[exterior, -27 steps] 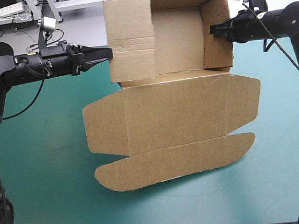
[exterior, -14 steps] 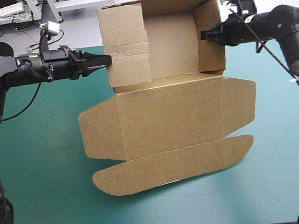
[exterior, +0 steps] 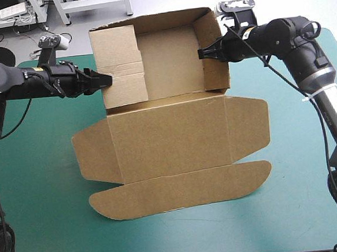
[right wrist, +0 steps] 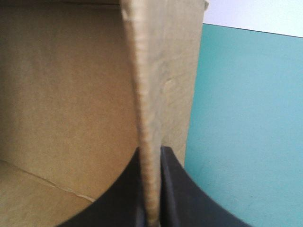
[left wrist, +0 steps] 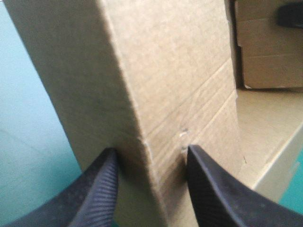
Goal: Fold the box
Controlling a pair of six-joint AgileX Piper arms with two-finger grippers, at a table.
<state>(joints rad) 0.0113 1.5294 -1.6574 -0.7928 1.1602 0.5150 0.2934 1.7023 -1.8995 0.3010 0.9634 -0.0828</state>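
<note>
The brown box [exterior: 169, 132] is held up over the table as an open tray at the far side, its lid and flaps spread flat toward the near edge. My left gripper [exterior: 106, 80] reaches in from the left and is part open astride the tray's folded left wall [left wrist: 180, 71], one black finger on each face [left wrist: 149, 156]. My right gripper [exterior: 202, 53] comes from the right and is shut on the top edge of the right wall [right wrist: 165, 71]; that wall's edge runs straight out between its fingers [right wrist: 151, 156]. The other gripper's tip shows beyond the tray in the left wrist view.
Teal-green cover [exterior: 47, 219] shows bare to the left, right and front of the box. The tray's back wall shows against the table's far edge [exterior: 165, 17].
Both grippers have moved left together, carrying the box with them; the whole sheet, lid included, has moved left above the cover and turned slightly.
</note>
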